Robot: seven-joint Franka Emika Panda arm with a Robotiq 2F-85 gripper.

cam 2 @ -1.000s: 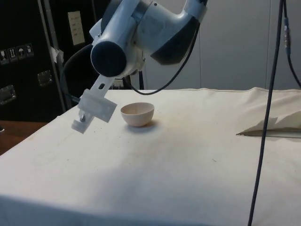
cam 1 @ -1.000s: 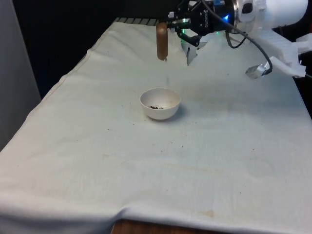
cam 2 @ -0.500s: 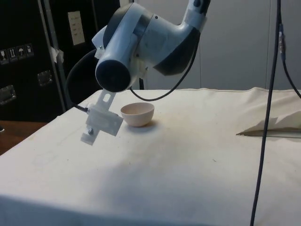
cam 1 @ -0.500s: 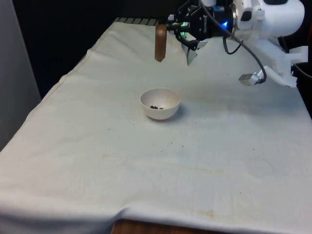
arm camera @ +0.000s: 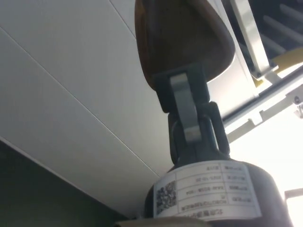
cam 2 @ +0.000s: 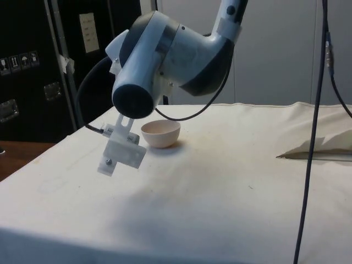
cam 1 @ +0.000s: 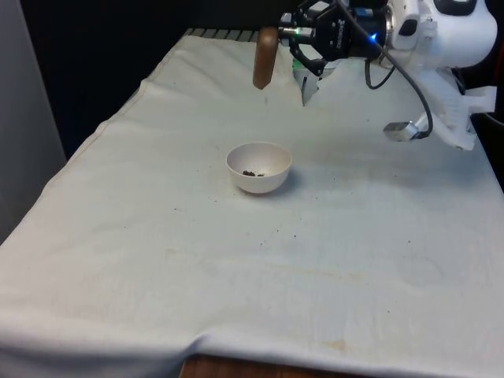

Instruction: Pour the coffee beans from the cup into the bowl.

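Even soft light, wrist-view glare, soft shadows

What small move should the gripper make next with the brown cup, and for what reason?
Probably turn the cup upright and carry it aside to set it down. The gripper holds it mouth-down, high above the table and right above the white bowl, which already holds a few beans; one more is seen falling.

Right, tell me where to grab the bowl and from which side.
Take the bowl by its rim, coming straight down from above so one finger goes inside and one outside the wall. It sits upright and open-topped on the cloth, its rounded side giving little flat surface for a side grip. The gripper is shut on the brown cup, so that would probably have to be put down first.
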